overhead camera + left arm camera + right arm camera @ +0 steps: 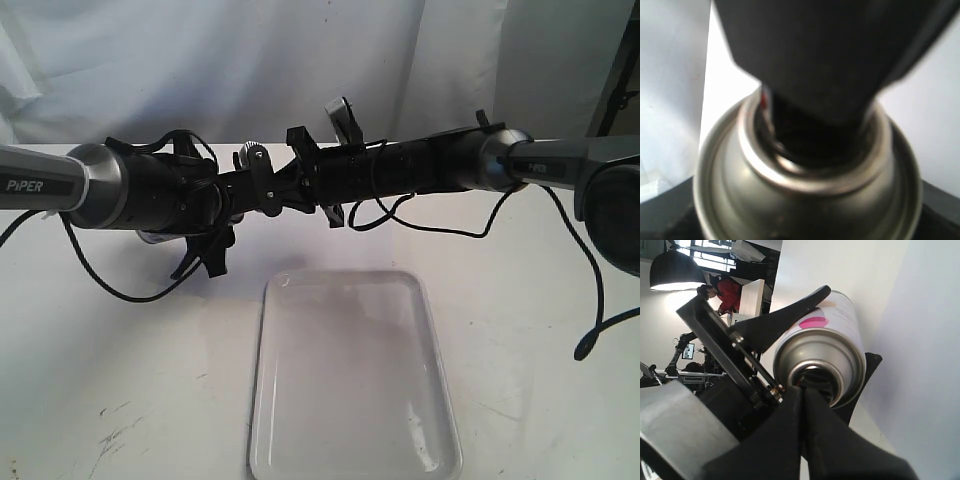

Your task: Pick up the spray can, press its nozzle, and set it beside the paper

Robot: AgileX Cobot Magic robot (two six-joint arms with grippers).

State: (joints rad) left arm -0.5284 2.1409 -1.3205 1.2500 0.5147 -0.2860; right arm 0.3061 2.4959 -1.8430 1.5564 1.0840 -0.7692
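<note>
2 arms meet over the bench, beyond the white tray's far edge.
We see the left tool gripping the spray can, held sideways in the air; the right tool, its fingers closed together, pushes its tip into the can's domed top, hiding the nozzle.

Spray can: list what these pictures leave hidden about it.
- Nozzle: both wrist views, covered by the shut right gripper.
- Spray can label: right wrist view, foreshortened and crossed by a left gripper finger; left wrist view shows only the blurred dome.
- Body: exterior view, lost behind the two arms.
</note>
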